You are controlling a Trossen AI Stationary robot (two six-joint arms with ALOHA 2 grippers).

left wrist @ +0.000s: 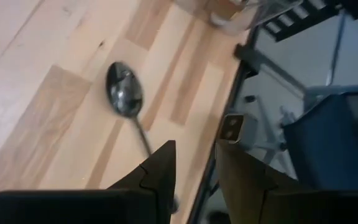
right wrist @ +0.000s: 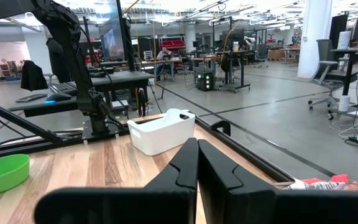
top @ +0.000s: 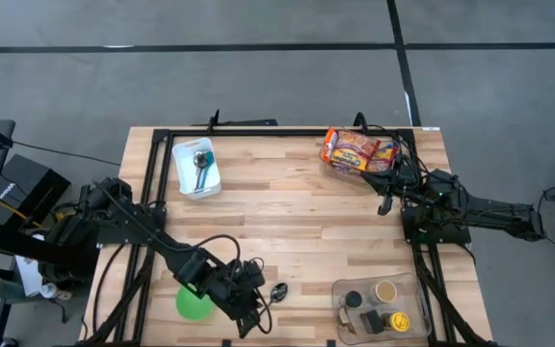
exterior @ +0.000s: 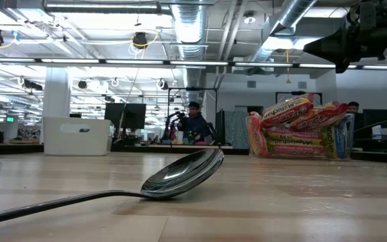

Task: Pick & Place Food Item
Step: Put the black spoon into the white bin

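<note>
The food item, a stack of orange-red snack packs (top: 359, 151) (exterior: 294, 128), lies at the table's far right corner. A metal spoon (top: 277, 292) (exterior: 180, 176) (left wrist: 124, 96) rests on the wood near the front edge, on its bowl and handle. My left gripper (top: 256, 313) (left wrist: 194, 165) hovers open above the spoon's handle end, tilted down, with nothing between its fingers. One finger hides part of the handle. My right gripper (top: 385, 204) (right wrist: 197, 162) waits shut at the right, just in front of the packs and pointing level.
A white bin (top: 198, 169) (right wrist: 162, 130) with a utensil inside stands at the far left. A green bowl (top: 193, 303) (right wrist: 5, 173) sits by the left arm at the front. A clear tray (top: 408, 289) with small jars is at the front right.
</note>
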